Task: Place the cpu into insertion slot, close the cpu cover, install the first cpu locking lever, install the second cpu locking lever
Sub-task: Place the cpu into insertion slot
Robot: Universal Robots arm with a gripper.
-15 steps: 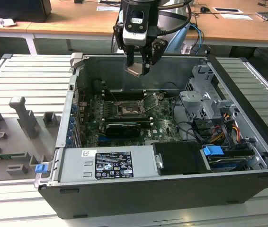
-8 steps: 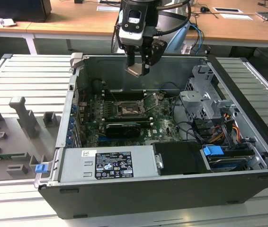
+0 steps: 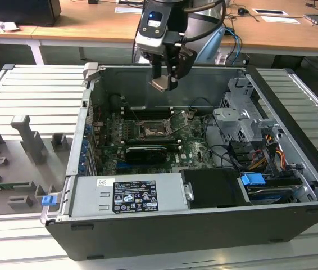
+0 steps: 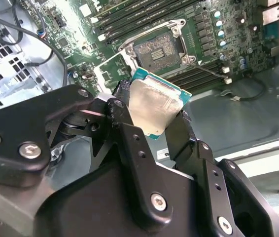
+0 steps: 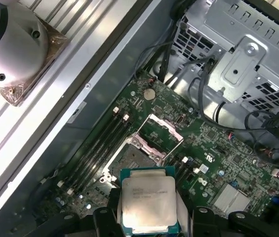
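The cpu [image 3: 162, 84] hangs tilted above the open computer case [image 3: 294, 146], clear of the board, with the end effector [image 3: 164, 80] clamped on two of its opposite edges. In the exterior view the insertion slot [image 3: 149, 130] lies toward six o'clock of the chip and well apart from it, on the green motherboard [image 3: 111, 138].

There the chip is a small pale patch. The second wrist view gives its dull silver top and teal border [image 4: 154, 106], one black finger [image 4: 121, 96] against an edge, the bare slot [image 4: 156, 49] beyond, and a thin locking lever [image 4: 206, 70] swung out beside it. The first wrist view adds the cpu cover [image 5: 167, 126], raised open on the slot's [image 5: 129, 160] far side.

In the exterior view, cover and lever merge into the socket's metalwork. In the second wrist view the end effector's black body hides much of the board.

Long memory slots [image 3: 148, 112] run at twelve o'clock of the socket. A drive cage [image 3: 240, 121] stands at three o'clock and a power supply [image 3: 128, 194] at six. The ribbed surface [image 3: 30, 90] with grey fixtures [image 3: 30, 140] lies at nine o'clock of the case.
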